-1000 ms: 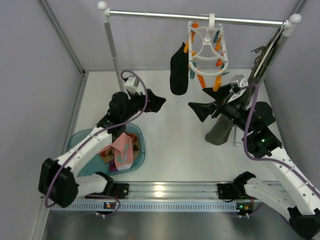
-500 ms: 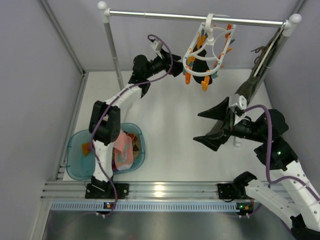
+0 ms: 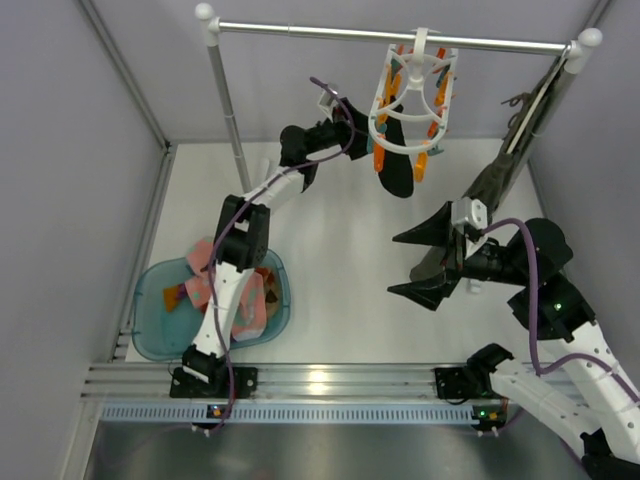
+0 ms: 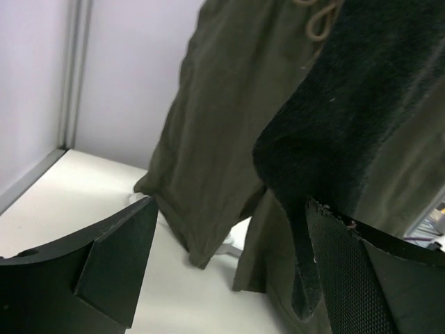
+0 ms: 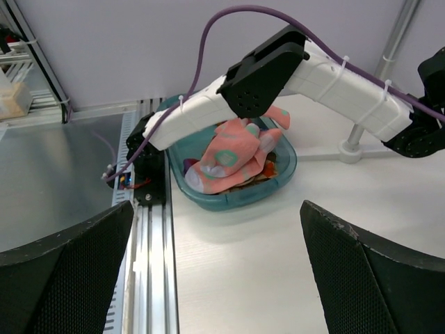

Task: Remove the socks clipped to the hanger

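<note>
Task nearly complete: pink patterned socks [image 5: 233, 156] lie in the teal plastic basin [image 3: 150, 345] at lower left, while one black fabric sock [image 3: 396, 175] hangs clipped to the white oval plastic hanger [image 3: 411, 97] at top centre, with the left gripper [image 4: 229, 216] spread beside it and the right gripper [image 3: 400, 263] spread at right, holding nothing.

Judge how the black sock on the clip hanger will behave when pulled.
Probably floppy and light: the black sock hangs limp below the hanger, and its fabric looks soft and fuzzy up close. The hanger dangles from the rail by one hook, so it would likely swing toward a pull before the clip releases.
</note>
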`<state>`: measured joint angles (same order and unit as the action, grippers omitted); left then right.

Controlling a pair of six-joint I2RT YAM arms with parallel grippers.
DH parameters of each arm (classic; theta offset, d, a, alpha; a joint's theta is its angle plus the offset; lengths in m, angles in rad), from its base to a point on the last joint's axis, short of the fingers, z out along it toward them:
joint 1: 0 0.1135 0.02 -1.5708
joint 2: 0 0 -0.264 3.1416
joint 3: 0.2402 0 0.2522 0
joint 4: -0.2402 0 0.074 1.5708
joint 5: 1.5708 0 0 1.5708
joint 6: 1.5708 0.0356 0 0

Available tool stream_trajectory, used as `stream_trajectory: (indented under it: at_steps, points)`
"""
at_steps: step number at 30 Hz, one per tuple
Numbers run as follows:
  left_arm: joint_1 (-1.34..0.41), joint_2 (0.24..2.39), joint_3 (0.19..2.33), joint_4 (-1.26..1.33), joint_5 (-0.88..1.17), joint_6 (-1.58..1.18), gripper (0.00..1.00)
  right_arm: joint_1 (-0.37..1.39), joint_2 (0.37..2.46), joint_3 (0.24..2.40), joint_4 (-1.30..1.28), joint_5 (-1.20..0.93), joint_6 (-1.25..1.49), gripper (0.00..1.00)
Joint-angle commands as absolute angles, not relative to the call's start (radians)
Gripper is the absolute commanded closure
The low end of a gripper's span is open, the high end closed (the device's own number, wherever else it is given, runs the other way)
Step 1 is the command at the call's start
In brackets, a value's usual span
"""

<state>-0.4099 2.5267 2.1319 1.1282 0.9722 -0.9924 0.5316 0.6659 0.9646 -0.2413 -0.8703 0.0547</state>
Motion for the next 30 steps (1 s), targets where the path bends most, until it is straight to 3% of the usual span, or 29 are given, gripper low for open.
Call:
stream_trajectory:
  at_steps: [1,6,15,18,19,22,24,26,30]
  points:
    - [-0.439,2.496,2.180,1.296,1.022,-1.058,0.11,0.525,0.686,0.977,-0.262,-0.893,0.023,0.01]
    - [-0.463,2.451,2.152,1.308,1.008,-1.071,0.02,0.526,0.680,0.971,-0.276,-0.879,0.018,0.01]
    - [-0.463,2.367,2.082,1.407,0.986,-1.144,0.06,0.525,0.669,0.966,-0.298,-0.858,0.011,0.00]
    - [-0.465,2.310,2.017,1.413,0.976,-1.118,0.26,0.525,0.666,0.966,-0.302,-0.856,0.011,0.01]
    - [-0.465,2.292,2.011,1.413,0.971,-1.118,0.48,0.525,0.661,0.965,-0.298,-0.856,0.009,0.01]
    - [-0.468,2.252,1.971,1.411,0.954,-1.105,0.87,0.526,0.660,0.966,-0.293,-0.853,0.009,0.00]
    - [-0.468,2.218,1.880,1.413,0.930,-1.063,1.00,0.525,0.650,0.963,-0.284,-0.841,0.017,0.01]
    - [-0.465,2.130,1.775,1.411,0.876,-0.996,1.00,0.525,0.640,0.965,-0.267,-0.825,0.035,0.00]
    - [-0.469,1.913,1.365,1.405,0.700,-0.824,1.00,0.525,0.598,0.976,-0.245,-0.740,0.072,0.01]
